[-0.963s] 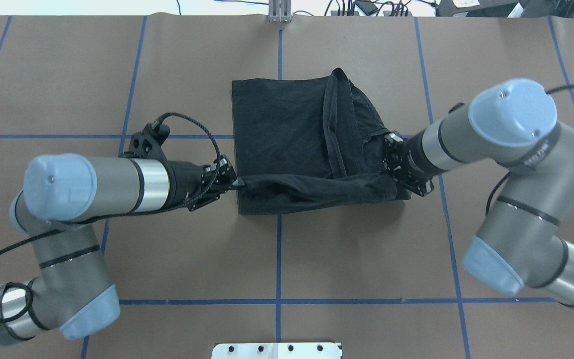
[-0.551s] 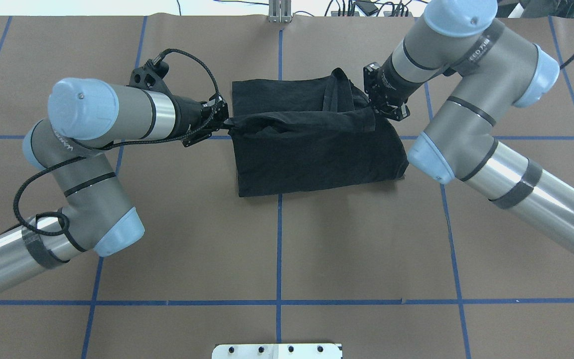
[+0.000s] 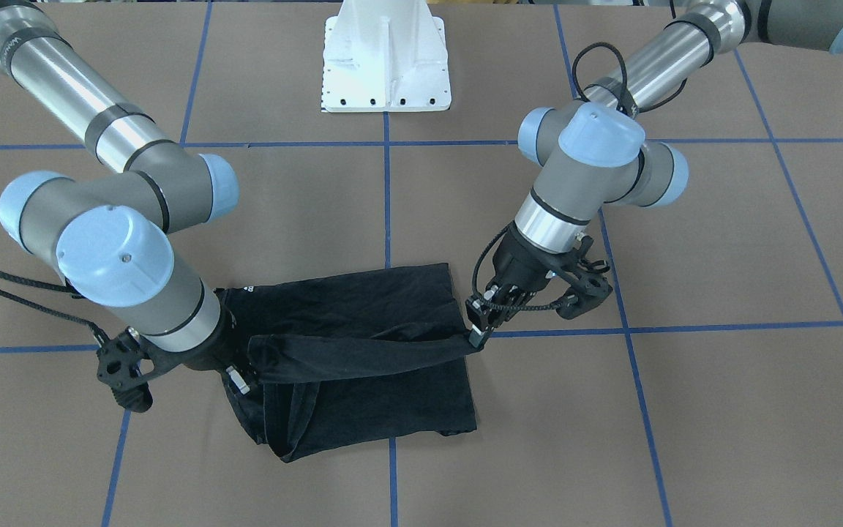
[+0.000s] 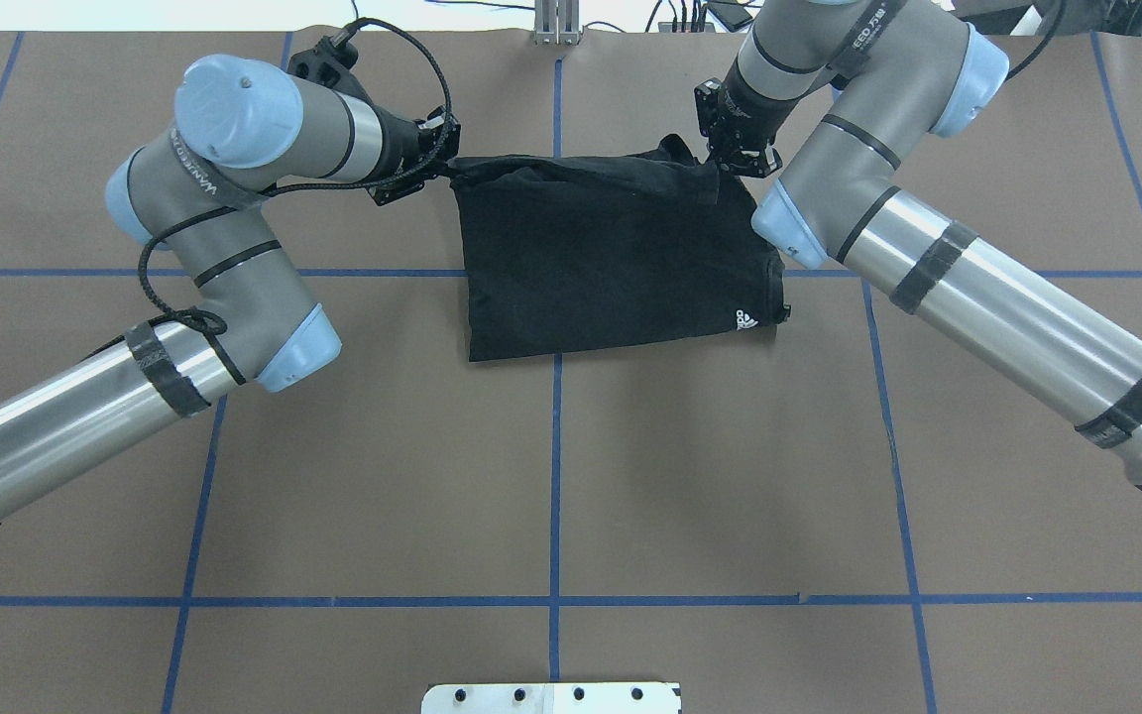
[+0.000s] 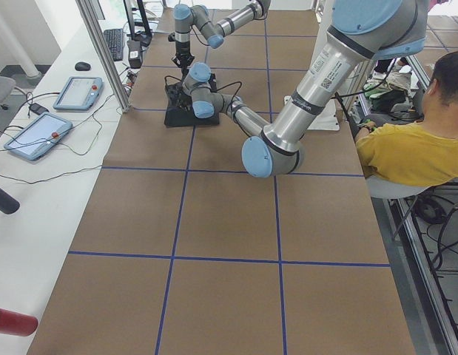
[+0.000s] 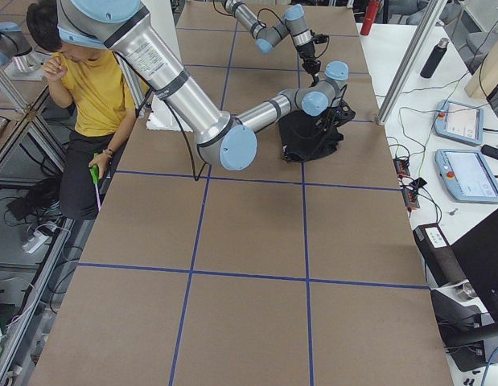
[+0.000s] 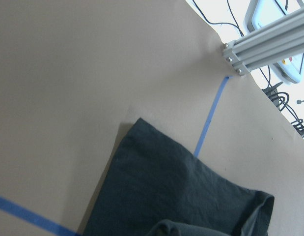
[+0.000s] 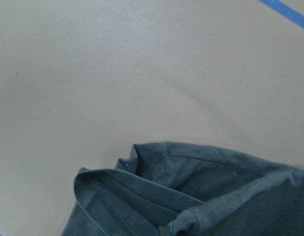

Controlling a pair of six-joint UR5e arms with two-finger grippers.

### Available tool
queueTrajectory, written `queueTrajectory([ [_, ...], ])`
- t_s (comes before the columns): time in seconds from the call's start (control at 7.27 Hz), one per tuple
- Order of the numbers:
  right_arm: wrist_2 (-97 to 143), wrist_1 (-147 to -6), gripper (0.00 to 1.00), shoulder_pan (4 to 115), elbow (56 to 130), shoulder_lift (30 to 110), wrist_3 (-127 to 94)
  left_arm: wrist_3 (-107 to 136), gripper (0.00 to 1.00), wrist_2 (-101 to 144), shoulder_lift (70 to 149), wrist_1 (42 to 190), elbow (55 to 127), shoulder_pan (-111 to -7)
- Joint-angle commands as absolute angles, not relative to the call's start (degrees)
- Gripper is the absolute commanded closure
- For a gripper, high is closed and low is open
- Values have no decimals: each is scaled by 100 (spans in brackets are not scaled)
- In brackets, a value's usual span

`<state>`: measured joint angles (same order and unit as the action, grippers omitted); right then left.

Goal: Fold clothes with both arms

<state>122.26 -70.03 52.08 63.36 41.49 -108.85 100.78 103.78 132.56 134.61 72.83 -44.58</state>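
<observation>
The black T-shirt lies folded on the brown table, with a small white logo at its near right corner. My left gripper is shut on the shirt's far left corner. My right gripper is shut on the far right corner. In the front-facing view the held edge is stretched taut between the left gripper and the right gripper, a little above the cloth below. Both wrist views show black fabric low in the frame and bare table above it.
Blue tape lines grid the table. The white base plate sits at the robot's side, and an aluminium post at the far edge. A seated person in yellow is beside the table; control tablets lie past the far edge.
Both grippers have carried the shirt's near edge across to the far edge, folding the shirt over itself. The white logo now shows on top.
</observation>
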Motion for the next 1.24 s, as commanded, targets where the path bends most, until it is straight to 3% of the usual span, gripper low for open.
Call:
queueTrajectory([
  [0.0, 12173, -6330, 1, 5317, 4624, 3275, -10506, 9357, 27, 10328, 13893, 14052, 5772, -4745],
  [0.14, 12164, -6285, 0, 5387, 4292, 2922, -10494, 9082, 0, 10240, 13948, 14263, 5426, -4920],
  [0.55, 12190, -6258, 0, 5501, 4306, 2900, -10354, 9036, 0, 10292, 13957, 14273, 5553, -5027],
  [0.83, 12418, -6310, 0, 5825, 4446, 2988, -9778, 8067, 0, 10858, 13800, 14055, 6097, -5158],
  [1.1, 12507, -6581, 0, 6247, 5601, 4054, -8017, 6617, 0, 11266, 13003, 13704, 6904, -5439],
])
